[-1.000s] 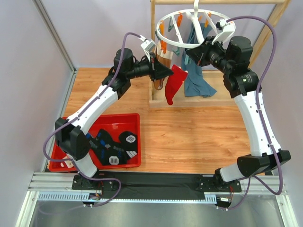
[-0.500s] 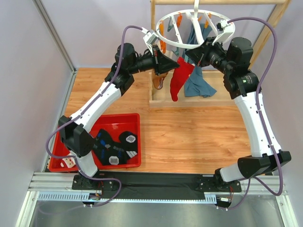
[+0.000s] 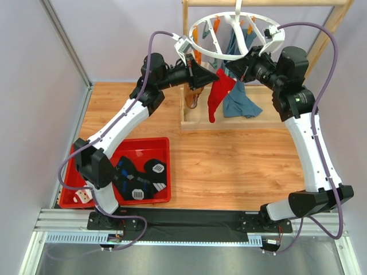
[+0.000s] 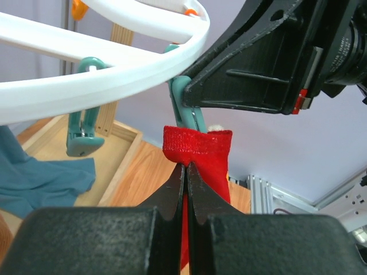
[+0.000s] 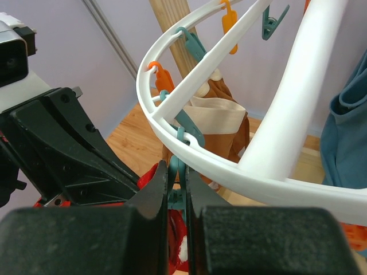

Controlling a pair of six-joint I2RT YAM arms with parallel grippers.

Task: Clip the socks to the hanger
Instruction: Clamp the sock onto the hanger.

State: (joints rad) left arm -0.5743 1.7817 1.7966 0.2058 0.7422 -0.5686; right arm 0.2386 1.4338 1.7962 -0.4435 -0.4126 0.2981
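The white ring hanger [image 3: 252, 52] hangs at the back, with orange and teal clips on its rim. My left gripper [image 3: 217, 75] is shut on the red sock [image 3: 219, 94] and holds its cuff [image 4: 198, 143] up at a teal clip [image 4: 182, 109] under the rim [image 4: 114, 83]. My right gripper [image 3: 235, 71] is shut on that same teal clip [image 5: 183, 172], squeezing its handles just under the ring [image 5: 229, 172]. The red sock [image 5: 172, 252] shows below the right fingers. Several dark socks [image 3: 137, 177] lie in the red bin.
A red bin [image 3: 162, 143] sits at the front left. A pale wooden rack frame [image 3: 192, 123] stands at the back. A teal cloth [image 3: 241, 100] and an orange-brown cloth [image 3: 194, 98] hang from the hanger. Another teal clip [image 4: 85, 132] hangs nearby.
My left gripper has carried the red sock up and to the right, from beside the rack to the teal clip under the ring. The right arm has barely moved.
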